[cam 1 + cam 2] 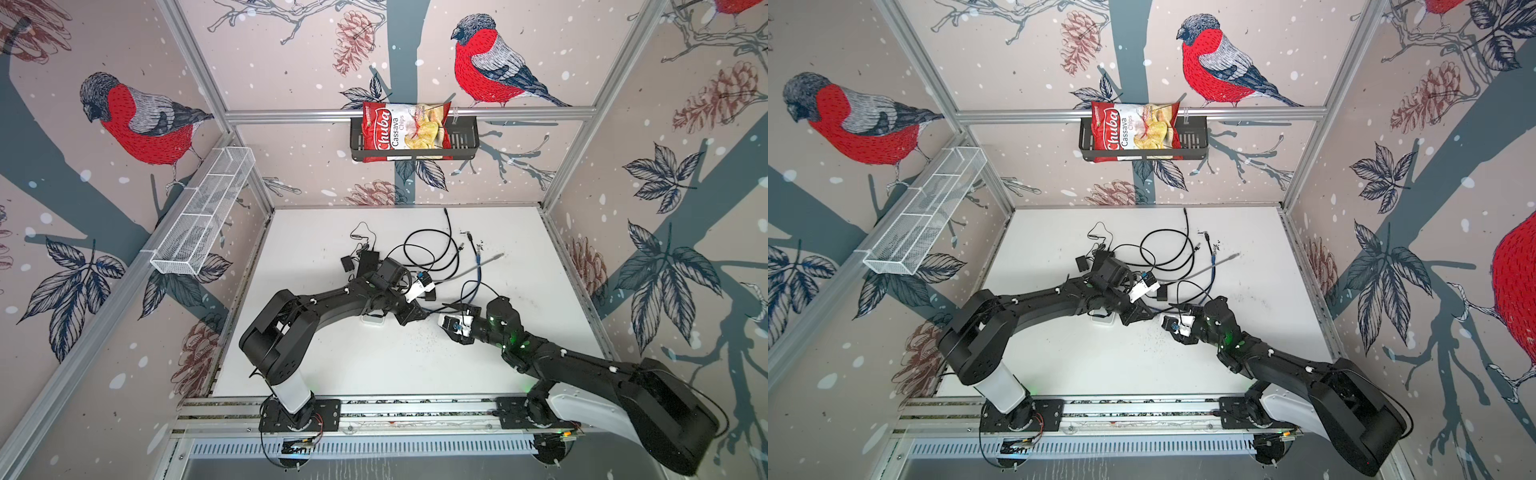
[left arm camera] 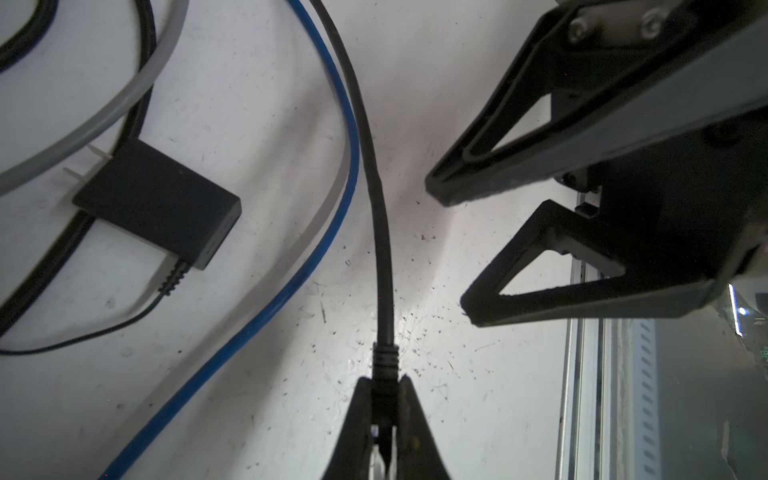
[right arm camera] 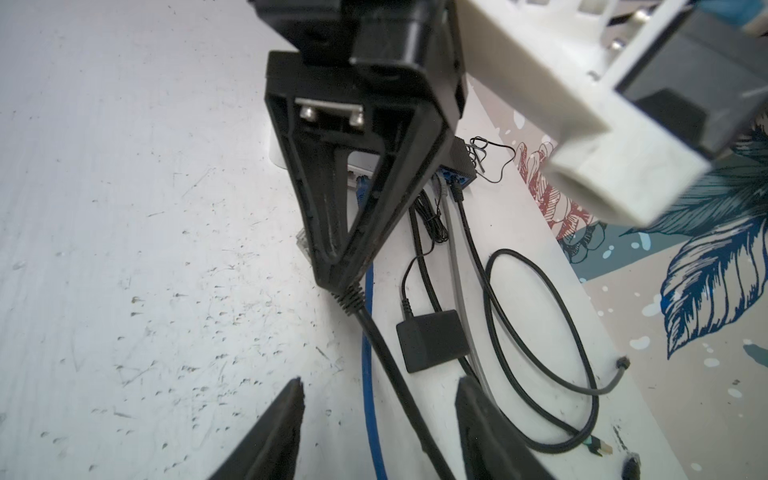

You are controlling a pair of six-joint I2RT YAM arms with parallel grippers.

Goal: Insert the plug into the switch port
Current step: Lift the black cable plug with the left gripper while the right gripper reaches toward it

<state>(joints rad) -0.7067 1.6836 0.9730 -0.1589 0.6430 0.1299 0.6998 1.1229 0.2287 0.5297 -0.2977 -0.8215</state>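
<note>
My left gripper [image 2: 385, 388] clenched the plug [image 2: 385, 359]; my right gripper [image 3: 379, 384], parted astride the cable [image 3: 380, 351], risked tugging it crooked.

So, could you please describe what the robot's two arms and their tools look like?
The left arm and right arm are matte black and jointed, with white base sections and small white clips; green lights glow on the right one. The left tool and right tool each have two black, hollow triangular fingers.
</note>
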